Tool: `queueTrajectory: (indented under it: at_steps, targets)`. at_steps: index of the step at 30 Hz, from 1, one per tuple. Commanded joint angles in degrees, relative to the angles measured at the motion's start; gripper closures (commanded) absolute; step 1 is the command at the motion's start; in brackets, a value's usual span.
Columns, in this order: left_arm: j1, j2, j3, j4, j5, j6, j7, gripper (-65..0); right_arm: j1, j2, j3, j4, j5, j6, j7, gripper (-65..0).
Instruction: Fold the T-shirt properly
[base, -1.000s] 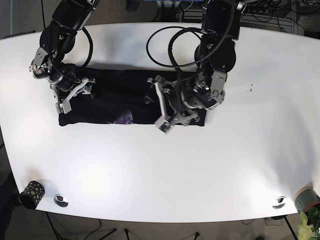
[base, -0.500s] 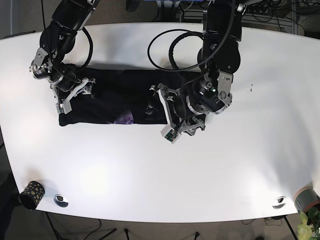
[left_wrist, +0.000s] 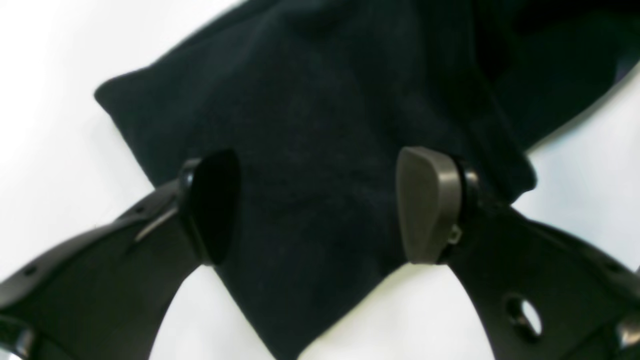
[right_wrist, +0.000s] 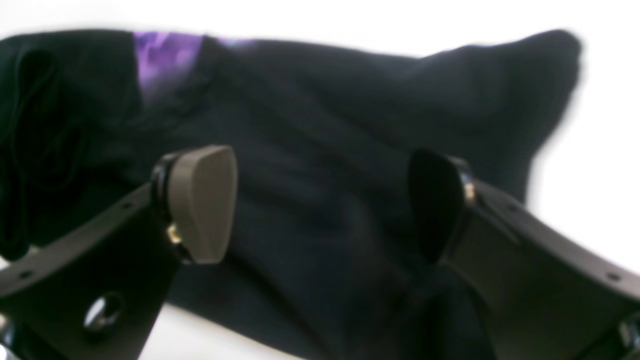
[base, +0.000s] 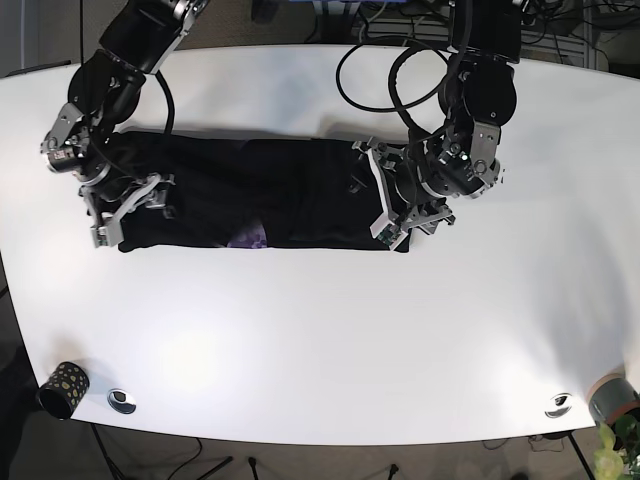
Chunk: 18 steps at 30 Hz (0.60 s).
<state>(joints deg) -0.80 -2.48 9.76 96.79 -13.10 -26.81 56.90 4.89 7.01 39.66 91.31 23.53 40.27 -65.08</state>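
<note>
The black T-shirt (base: 260, 190) lies on the white table (base: 320, 340) as a long folded strip, with a purple print (base: 248, 238) at its near edge. My left gripper (base: 386, 212) is at the strip's right end. In the left wrist view it (left_wrist: 320, 205) is open, its fingers (left_wrist: 430, 205) straddling a corner of the shirt (left_wrist: 310, 125). My right gripper (base: 130, 207) is at the strip's left end. It (right_wrist: 317, 202) is open too, with shirt cloth (right_wrist: 320, 150) between and below its pads (right_wrist: 200, 200) and the purple print (right_wrist: 160, 60) beyond.
A dark spotted cup (base: 62, 388) and a small metal disc (base: 121, 400) sit at the near left edge. Another disc (base: 558, 404) and a grey pot (base: 612, 398) are at the near right. Black cables (base: 372, 68) loop over the far side.
My left arm has swung from the middle of the shirt to its right end. My right gripper has shifted slightly left and toward the near edge. The shirt has stayed in place.
</note>
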Motion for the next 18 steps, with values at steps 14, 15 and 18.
queueTrajectory:
  at_steps: [14,15,18]
  targets:
    - [4.7,0.1,-8.7,9.4,-1.3,-11.6,-4.2,-45.7,8.3,10.5,13.9,-19.4,7.5,-0.27,-5.8,-51.5]
    - [5.0,0.2,-9.7,9.4,-1.9,-12.8,-4.2,-45.7,8.2,11.0,14.0,-20.9,9.1,-0.27,-5.8,-51.5]
    - [6.1,0.8,-14.2,8.9,-5.3,-13.2,-4.2,-42.2,6.9,12.9,14.0,-26.2,13.5,-0.27,-5.4,-51.5]
